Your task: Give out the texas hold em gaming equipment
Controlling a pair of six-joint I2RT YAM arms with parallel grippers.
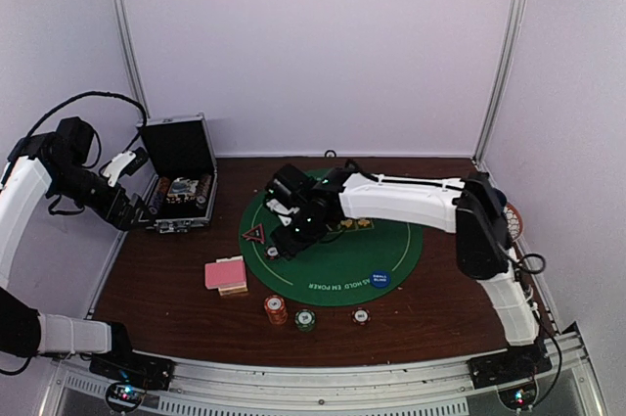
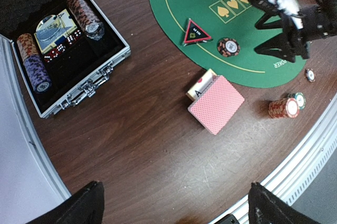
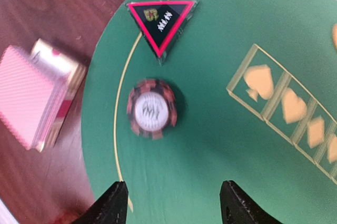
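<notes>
Now: the right pincer [image 3: 174, 206] hangs low over the green mat [image 3: 226, 150], fingers spread, nothing between them. Just ahead of its tips a dark orange-striped chip [image 3: 151, 109] lies flat on the felt, clear of both fingers. Beyond the chip sits the red triangle [image 3: 162, 21], flat, close to the mat's edge. To the left in its wrist view, off the mat on the wooden table [image 2: 131, 145], is the pink-backed deck [image 3: 26, 97].

The left pincer [image 2: 176, 208] is held high, fingers wide apart and empty. Ahead of it and to its left stands the open case [image 2: 79, 92]; the deck lies straight ahead.

Nearer the arm bases than the right pincer: an orange stack [image 1: 276, 309], a green chip [image 1: 305, 319], a red-white chip [image 1: 361, 316]. The blue disc [image 1: 380, 279] lies on the mat.
</notes>
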